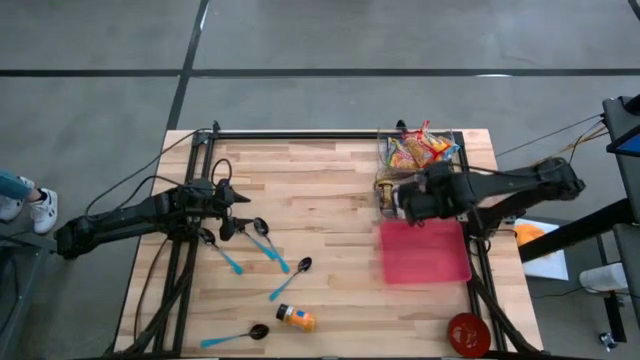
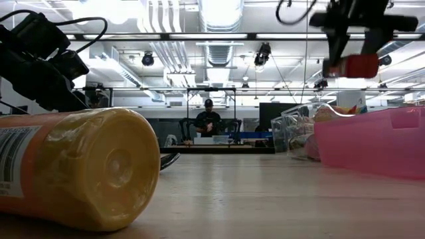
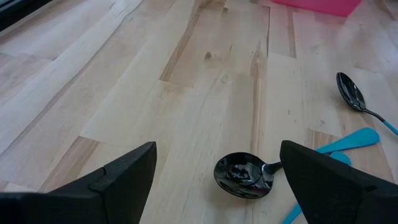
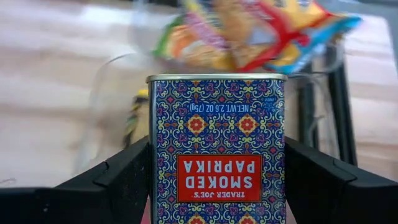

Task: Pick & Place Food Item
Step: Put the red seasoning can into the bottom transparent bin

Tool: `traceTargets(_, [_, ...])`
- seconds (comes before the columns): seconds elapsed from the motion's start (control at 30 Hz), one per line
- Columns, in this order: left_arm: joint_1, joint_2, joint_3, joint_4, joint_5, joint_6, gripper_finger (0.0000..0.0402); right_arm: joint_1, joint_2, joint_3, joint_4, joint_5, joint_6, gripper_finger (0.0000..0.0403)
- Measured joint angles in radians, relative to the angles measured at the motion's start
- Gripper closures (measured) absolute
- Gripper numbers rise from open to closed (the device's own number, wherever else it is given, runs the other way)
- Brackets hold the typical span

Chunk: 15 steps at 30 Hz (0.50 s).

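- Right gripper (image 4: 214, 186) held a rectangular metal paprika tin (image 4: 216, 146), patterned blue with a red label, clamped between its jaws beside the pink plastic bin (image 1: 424, 252), near the clear container of snack packets (image 1: 417, 150).
- Left gripper (image 3: 214, 186) hung with jaws apart over glossy black spoons (image 3: 242, 176).
- The low view showed a person (image 2: 208, 121) in the room beyond the butcher-block table (image 1: 310, 200), and an orange bottle (image 2: 70, 169) on its side.
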Motion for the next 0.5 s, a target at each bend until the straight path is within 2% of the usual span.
traceTargets(0.17, [0.000,0.000,0.000,0.000,0.000,0.000,0.0057,-0.138,-0.035,-0.093,0.053,-0.004,0.023,0.0113])
traceTargets(0.5, [0.000,0.000,0.000,0.000,0.000,0.000,0.0057,-0.388,-0.002,-0.207,0.173,-0.113,-0.209,0.0113])
